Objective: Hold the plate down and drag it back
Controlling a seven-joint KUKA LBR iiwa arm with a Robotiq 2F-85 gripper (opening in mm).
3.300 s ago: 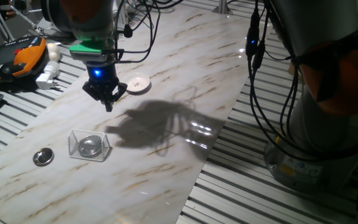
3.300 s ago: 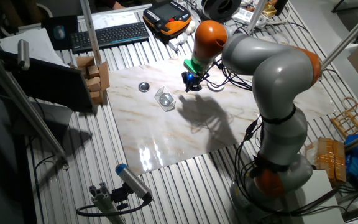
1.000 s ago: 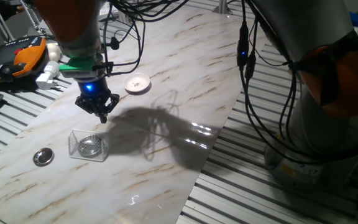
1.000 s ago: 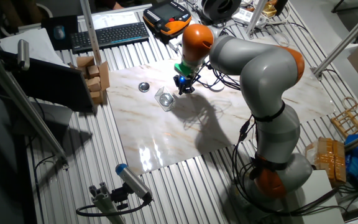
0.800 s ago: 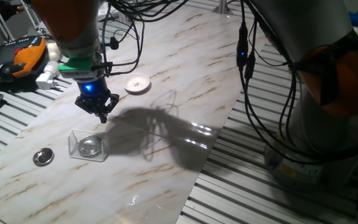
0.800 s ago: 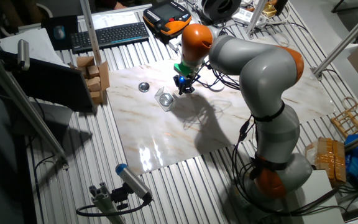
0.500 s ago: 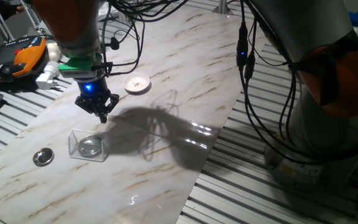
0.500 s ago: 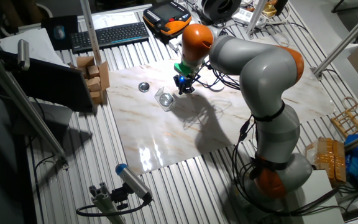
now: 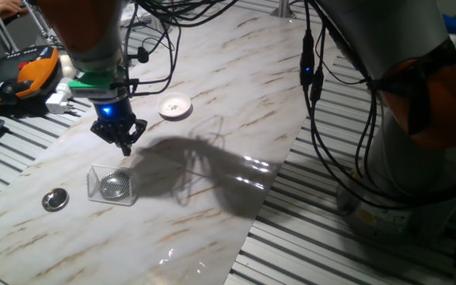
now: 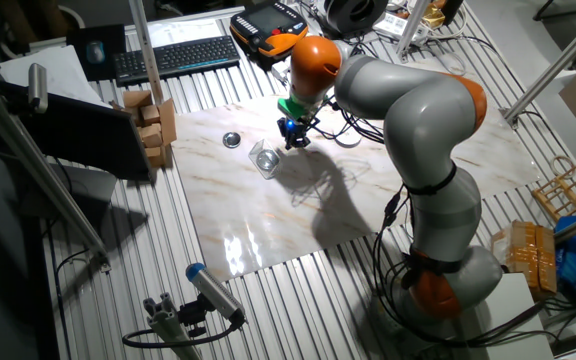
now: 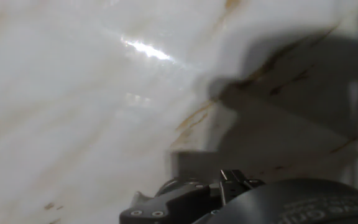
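Claw [image 9: 123, 141] position has shifted over the past few seconds: it now hovers clear of the plate [image 9: 174, 107], which lies untouched on the tabletop [image 9: 236, 103], off to the claw's side and apart from it. Fingers appear drawn together at the tips. A wire basket [image 9: 112, 185] sits just below the claw. Pressing down is not yet begun; the claw has moved lower and closer to the basket.

Two fixed views across the marble slab [image 9: 236, 95], hand view close above it
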